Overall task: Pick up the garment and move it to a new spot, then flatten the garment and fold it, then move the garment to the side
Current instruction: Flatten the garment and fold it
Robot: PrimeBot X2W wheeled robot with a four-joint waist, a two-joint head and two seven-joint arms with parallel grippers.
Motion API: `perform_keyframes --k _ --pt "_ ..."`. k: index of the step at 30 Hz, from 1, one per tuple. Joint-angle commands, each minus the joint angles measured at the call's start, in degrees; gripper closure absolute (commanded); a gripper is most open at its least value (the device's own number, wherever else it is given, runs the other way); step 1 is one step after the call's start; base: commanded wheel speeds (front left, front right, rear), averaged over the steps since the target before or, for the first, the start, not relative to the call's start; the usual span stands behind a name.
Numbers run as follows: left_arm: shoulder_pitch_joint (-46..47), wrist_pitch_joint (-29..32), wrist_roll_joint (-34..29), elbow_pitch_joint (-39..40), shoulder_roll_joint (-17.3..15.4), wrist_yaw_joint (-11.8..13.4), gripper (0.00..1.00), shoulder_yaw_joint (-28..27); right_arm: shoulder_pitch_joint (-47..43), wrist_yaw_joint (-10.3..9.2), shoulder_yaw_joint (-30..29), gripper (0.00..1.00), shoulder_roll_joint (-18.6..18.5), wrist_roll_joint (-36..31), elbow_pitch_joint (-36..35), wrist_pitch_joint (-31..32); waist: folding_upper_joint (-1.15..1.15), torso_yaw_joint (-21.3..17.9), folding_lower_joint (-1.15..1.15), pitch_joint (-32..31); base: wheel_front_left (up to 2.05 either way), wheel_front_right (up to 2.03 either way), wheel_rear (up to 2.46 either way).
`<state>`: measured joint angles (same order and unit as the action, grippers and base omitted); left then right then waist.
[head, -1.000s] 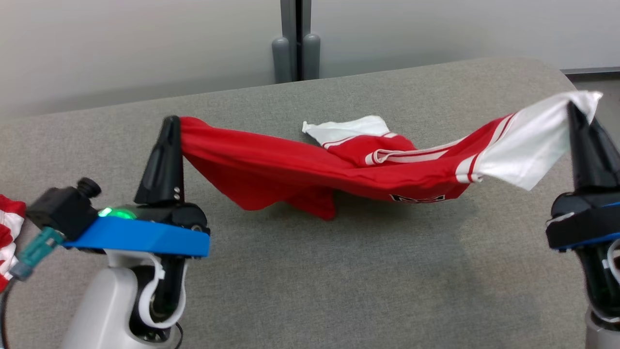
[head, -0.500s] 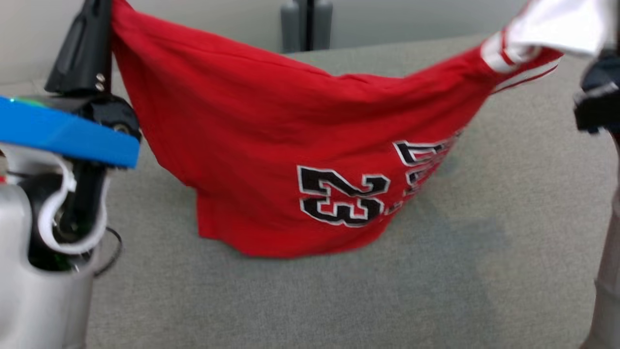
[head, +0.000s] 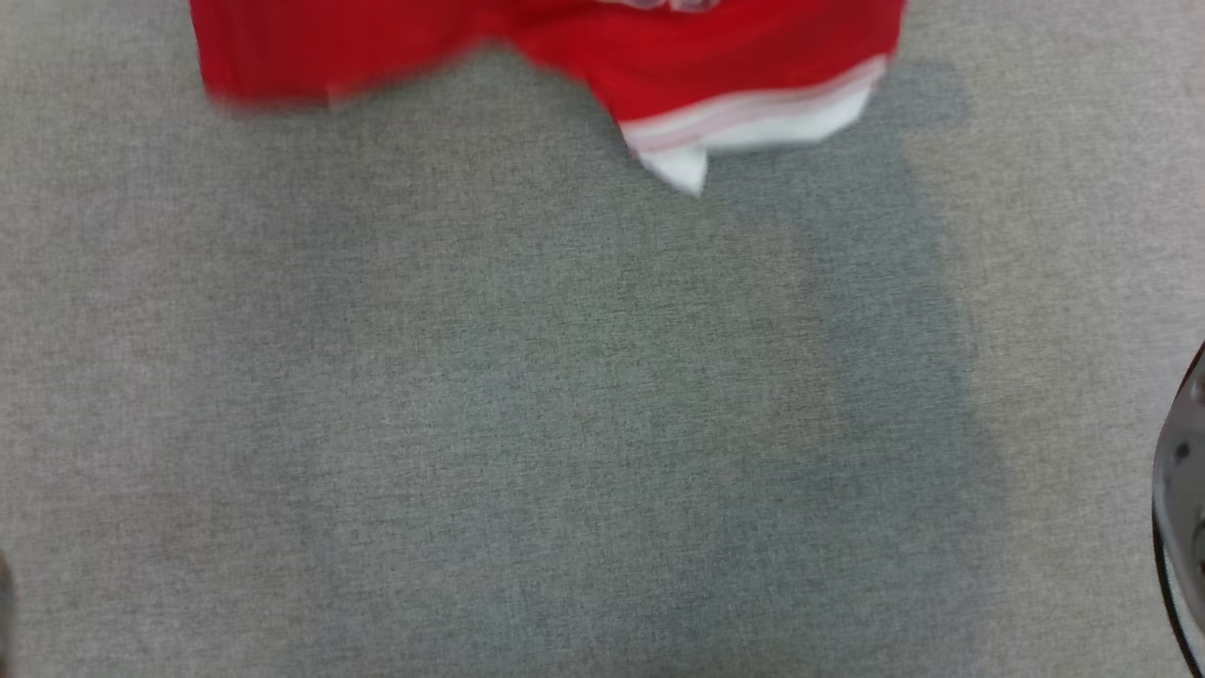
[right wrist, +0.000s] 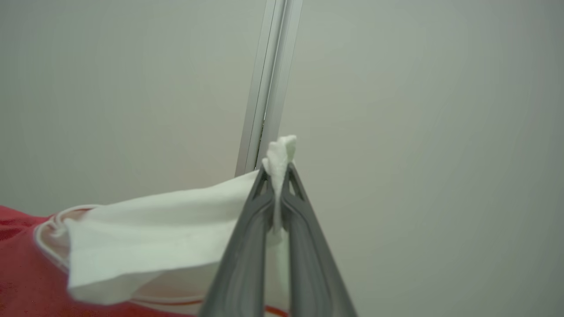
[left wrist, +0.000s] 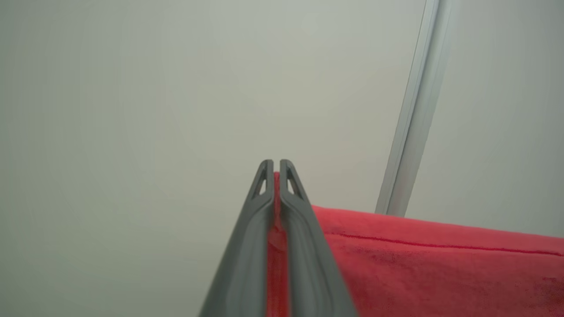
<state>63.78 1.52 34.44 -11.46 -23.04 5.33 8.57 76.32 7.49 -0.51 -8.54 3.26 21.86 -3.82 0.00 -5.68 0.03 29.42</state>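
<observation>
Holding one red fabric jersey with white sleeve trim (head: 659, 56) slung between our grippers above the grey cloth tabletop (head: 565, 424), we log left gripper (left wrist: 276, 169) clamped on its red edge, right gripper (right wrist: 277, 169) pinching its white sleeve, pick-up apparently done, and placing, flattening, folding and setting aside outstanding.

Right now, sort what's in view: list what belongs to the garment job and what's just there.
Job:
red and white garment
left pincer, shut on its red edge
right pincer, shut on its white corner

Just there:
grey table
pale wall
metal upright
</observation>
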Motion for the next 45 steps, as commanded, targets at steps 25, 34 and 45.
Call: perform_keyframes --k 25,34,45 --pt "-24.77 -16.69 -3.58 -18.31 8.08 -6.84 1.00 7.48 -29.83 0.01 -2.76 1.00 -1.36 6.87 13.87 0.46 0.00 0.60 -0.03 -6.78 0.00 0.00 0.00" --pt "-44.29 -15.54 0.02 -15.31 11.73 -5.22 1.00 8.51 -55.37 0.01 -6.88 1.00 3.56 9.07 -3.92 17.26 0.00 1.63 -0.03 -14.69 0.00 0.00 0.00" --pt "-61.30 -6.07 1.33 0.98 9.38 2.38 1.00 9.58 -77.48 0.01 -9.12 1.00 5.61 9.25 -30.01 40.24 0.00 2.72 -0.03 -17.84 0.00 0.00 0.00"
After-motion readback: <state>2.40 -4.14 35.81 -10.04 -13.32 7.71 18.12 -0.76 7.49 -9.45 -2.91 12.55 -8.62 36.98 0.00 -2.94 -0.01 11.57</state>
